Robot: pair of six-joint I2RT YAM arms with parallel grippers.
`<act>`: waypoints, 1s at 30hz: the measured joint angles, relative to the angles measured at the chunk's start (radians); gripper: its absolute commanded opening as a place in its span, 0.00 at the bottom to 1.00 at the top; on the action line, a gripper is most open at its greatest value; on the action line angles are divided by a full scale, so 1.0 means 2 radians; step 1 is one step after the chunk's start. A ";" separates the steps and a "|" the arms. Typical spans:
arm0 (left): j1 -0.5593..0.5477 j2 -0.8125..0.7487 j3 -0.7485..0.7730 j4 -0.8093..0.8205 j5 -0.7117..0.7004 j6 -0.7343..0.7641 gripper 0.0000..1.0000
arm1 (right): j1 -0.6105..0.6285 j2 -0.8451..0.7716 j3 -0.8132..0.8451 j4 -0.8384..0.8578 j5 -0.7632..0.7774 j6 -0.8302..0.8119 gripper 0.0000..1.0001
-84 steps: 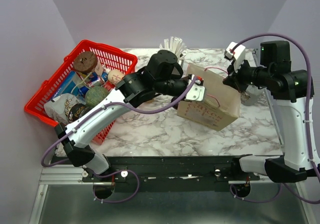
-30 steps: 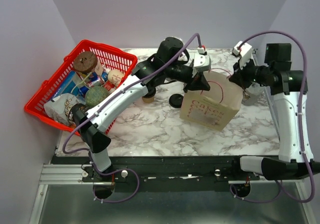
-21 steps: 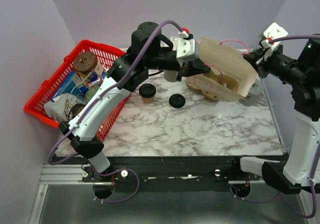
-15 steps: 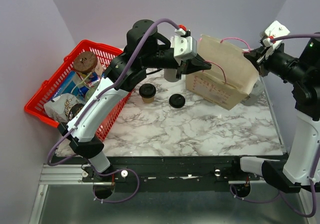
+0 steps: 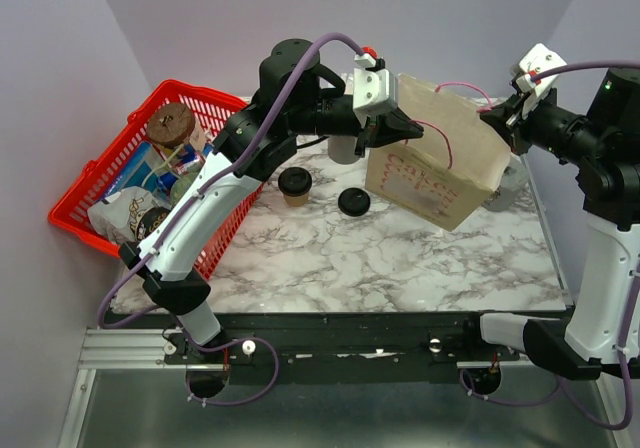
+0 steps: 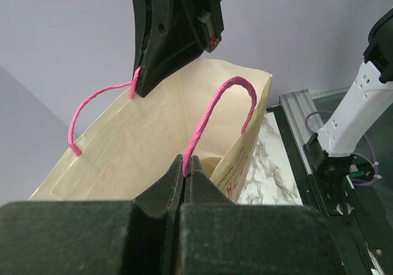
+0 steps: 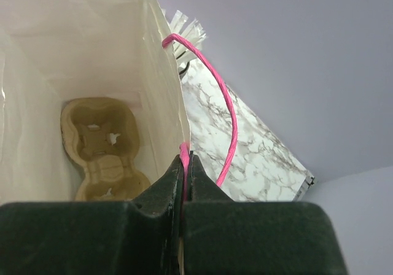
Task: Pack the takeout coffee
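The tan paper cup point(image 5: 294, 185) stands upright on the marble table, a black lid on it and another lying flat just to its right. Above and right of them hangs a tan paper bag point(image 5: 435, 168), mouth spread between both grippers. My left gripper point(image 5: 410, 128) is shut on the bag's near pink handle point(image 6: 212, 118). My right gripper point(image 5: 491, 117) is shut on the other pink handle point(image 7: 224, 103). Inside the bag, a brown pulp carrier point(image 7: 101, 146) rests on the bottom. The cup and lids are outside the bag.
A red basket point(image 5: 245, 118) full of groceries sits at the table's left. A grey cup point(image 5: 343, 149) with white sticks point(image 7: 185, 26) stands behind the left arm. Another grey object point(image 5: 506, 182) peeks out by the bag's right side. Marble table point(image 5: 400, 263) runs toward the front.
Both arms have lifted the bag off the table toward the back. It stayed upright with its mouth open. The cup and lids came into view.
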 measured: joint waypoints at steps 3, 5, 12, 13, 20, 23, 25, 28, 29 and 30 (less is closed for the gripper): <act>0.000 0.000 0.000 0.000 0.000 0.000 0.00 | 0.000 -0.001 -0.002 0.000 -0.001 0.003 0.06; 0.000 0.000 0.000 0.000 0.000 -0.001 0.00 | 0.000 -0.002 -0.004 0.000 -0.002 0.003 0.05; 0.000 0.001 -0.001 0.000 0.000 -0.004 0.00 | 0.000 -0.004 -0.017 -0.001 -0.002 0.003 0.06; 0.000 0.001 -0.003 0.000 0.000 -0.005 0.00 | 0.000 -0.005 -0.021 -0.002 -0.002 0.004 0.06; 0.000 0.001 -0.029 0.004 -0.003 -0.009 0.99 | 0.000 -0.012 -0.048 -0.003 0.000 0.012 0.63; 0.000 -0.001 -0.056 0.008 -0.016 -0.011 0.99 | 0.000 -0.010 -0.060 -0.014 0.008 0.011 0.95; 0.000 -0.002 -0.077 0.004 -0.023 -0.008 0.99 | 0.000 -0.001 -0.063 -0.031 0.016 0.003 1.00; 0.000 -0.001 -0.097 -0.009 -0.030 0.005 0.99 | 0.000 0.015 -0.069 -0.051 0.025 -0.004 1.00; 0.000 -0.001 -0.098 -0.013 -0.031 0.007 0.99 | 0.000 0.020 -0.071 -0.056 0.027 -0.005 1.00; 0.000 -0.001 -0.098 -0.016 -0.032 0.010 0.99 | 0.000 0.024 -0.073 -0.059 0.030 -0.006 1.00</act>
